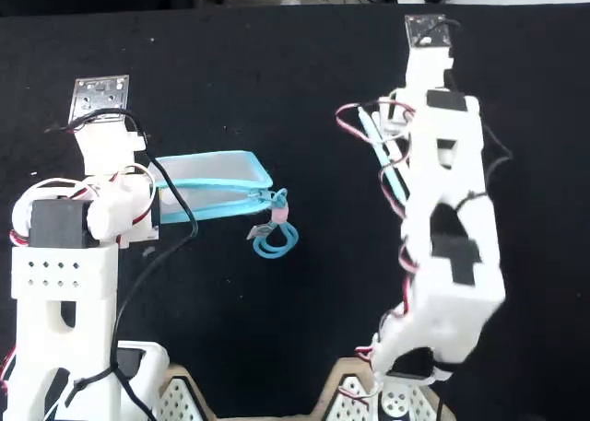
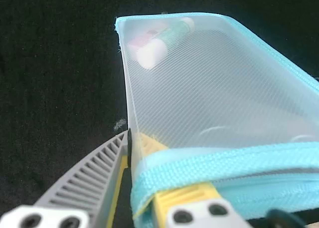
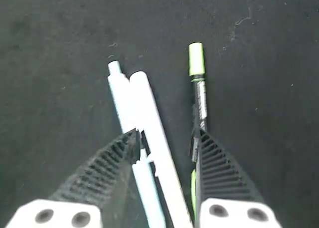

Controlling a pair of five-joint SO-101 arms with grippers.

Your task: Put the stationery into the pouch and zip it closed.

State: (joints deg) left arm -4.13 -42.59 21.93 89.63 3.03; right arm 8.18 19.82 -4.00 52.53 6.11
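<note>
Two white arms stand nearest the overhead lens. The left arm (image 1: 69,255) bends over one end of a flat, translucent plastic pouch with turquoise fabric trim (image 1: 217,174) on the black cloth-covered table (image 1: 304,71). The right arm (image 1: 452,218) stretches over two slim white plastic pens (image 1: 371,128), well apart from the pouch. A bright blue cord loop (image 1: 275,241) trails from the pouch's zip end. From the left wrist, the left gripper (image 2: 134,138) is clamped on the corner of the pouch's turquoise zip band, and a white-and-green stick (image 2: 154,46) lies inside at the far end. From the right wrist, the right gripper (image 3: 167,138) hangs partly open and empty, low over the table. The white pens lie side by side between the jaws, touching one finger, and a black pen with a lime-green cap (image 3: 198,83) runs along the inside of the other. The step in hand appears to be collecting the remaining pens. The next move would call for closing squarely on them without rolling one loose, then carrying them to the pouch's mouth.
</note>
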